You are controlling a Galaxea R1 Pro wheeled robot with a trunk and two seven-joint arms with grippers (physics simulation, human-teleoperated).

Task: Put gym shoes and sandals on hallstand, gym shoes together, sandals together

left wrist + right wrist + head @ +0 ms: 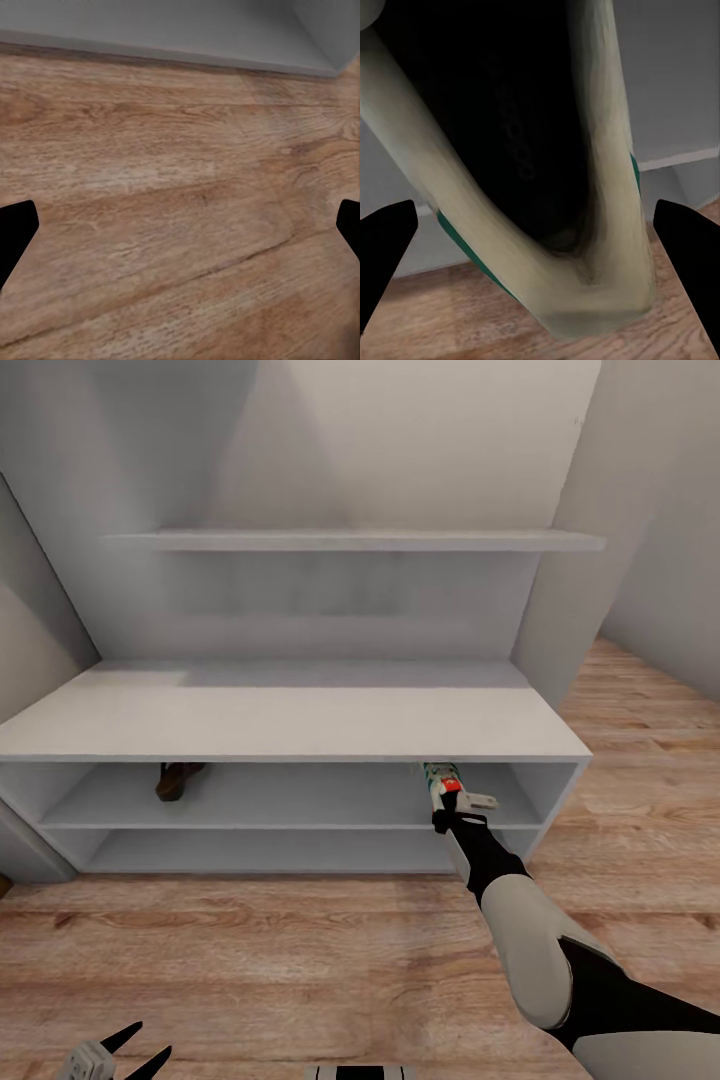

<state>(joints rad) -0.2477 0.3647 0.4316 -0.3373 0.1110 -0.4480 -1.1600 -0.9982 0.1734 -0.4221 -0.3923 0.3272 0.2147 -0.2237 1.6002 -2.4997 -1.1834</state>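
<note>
Right wrist view, gym shoe (585, 247) heel held between partly closed fingers (386, 247)

Pale grey hallstand (300, 715) against grey walls. Under its top, a dark brown sandal (178, 778) and a white gym shoe (447, 785) with green stripes and a red patch. Light brown, grained wood-plank floor (300, 960) in front of the hallstand.

The hallstand's (300, 720) wide top and its upper shelf (350, 540) lie bare. In the top tier, 1 sandal (178, 778) sits at the left and a gym shoe (445, 780) at the right, with open room between them. The lowest tier (280, 850) and the corridor floor (280, 960) in front are free.
</note>
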